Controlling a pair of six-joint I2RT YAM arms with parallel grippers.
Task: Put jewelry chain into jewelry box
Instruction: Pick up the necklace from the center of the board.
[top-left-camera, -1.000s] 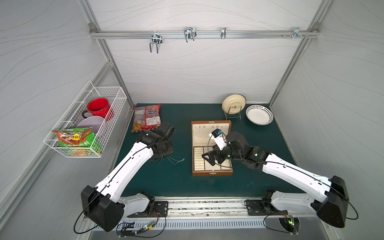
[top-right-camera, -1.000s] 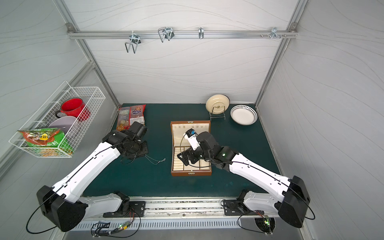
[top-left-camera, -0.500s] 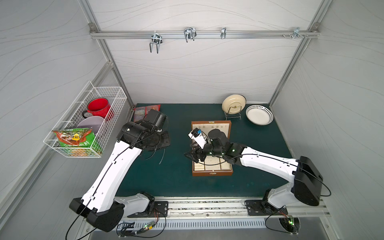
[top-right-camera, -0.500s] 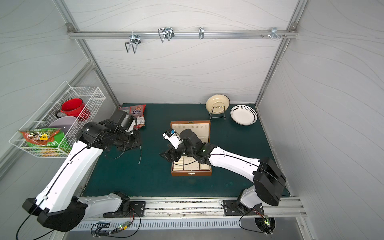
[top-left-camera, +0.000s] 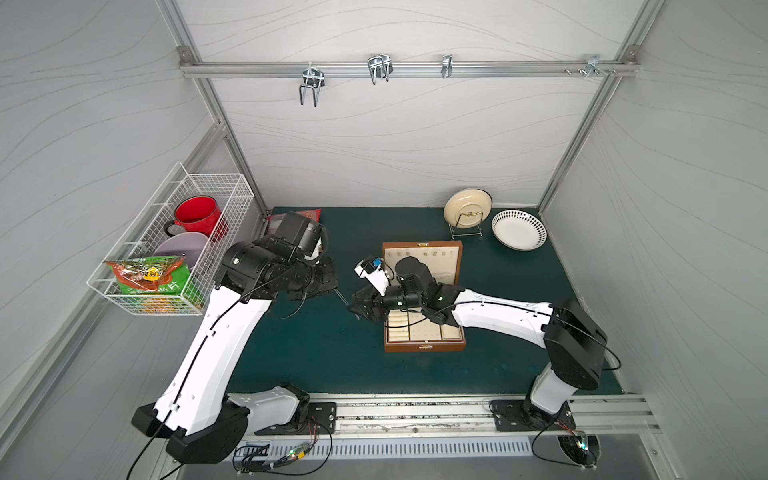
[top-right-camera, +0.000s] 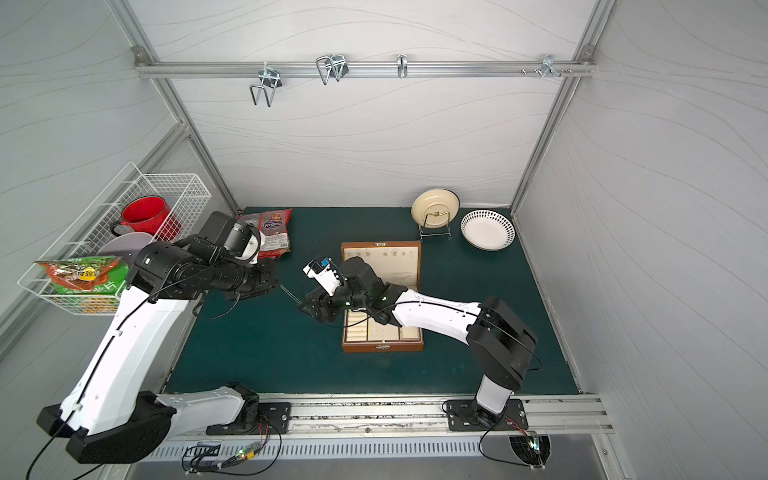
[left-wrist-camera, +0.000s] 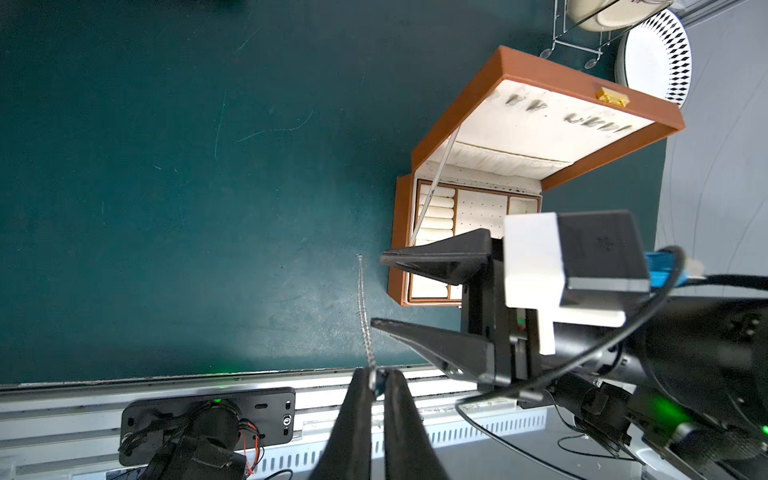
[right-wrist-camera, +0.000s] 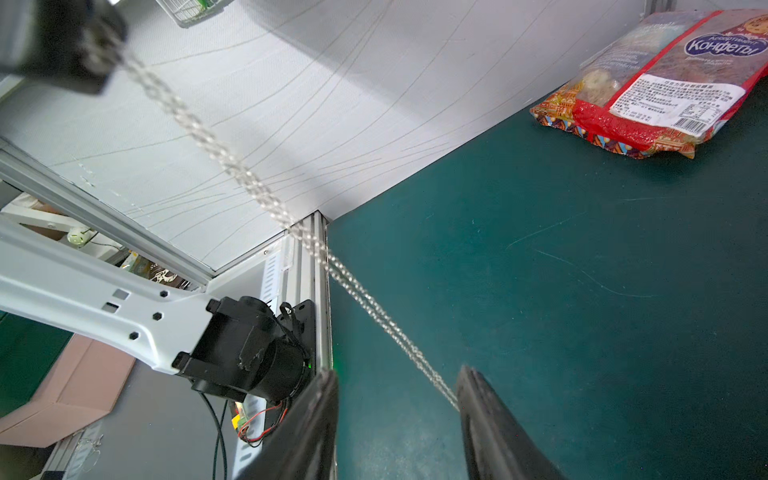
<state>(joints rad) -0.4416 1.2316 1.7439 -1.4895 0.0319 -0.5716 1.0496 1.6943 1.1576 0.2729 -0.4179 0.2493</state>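
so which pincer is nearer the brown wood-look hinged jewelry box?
Right. The right pincer is open just beside the jewelry box; the left pincer is farther out over the green mat, shut on the thin silver chain.

Jewelry chain (right-wrist-camera: 266, 199), 2 strands, stretches from left claw (right-wrist-camera: 99, 45) into right claw (right-wrist-camera: 397, 374), jaws apart.
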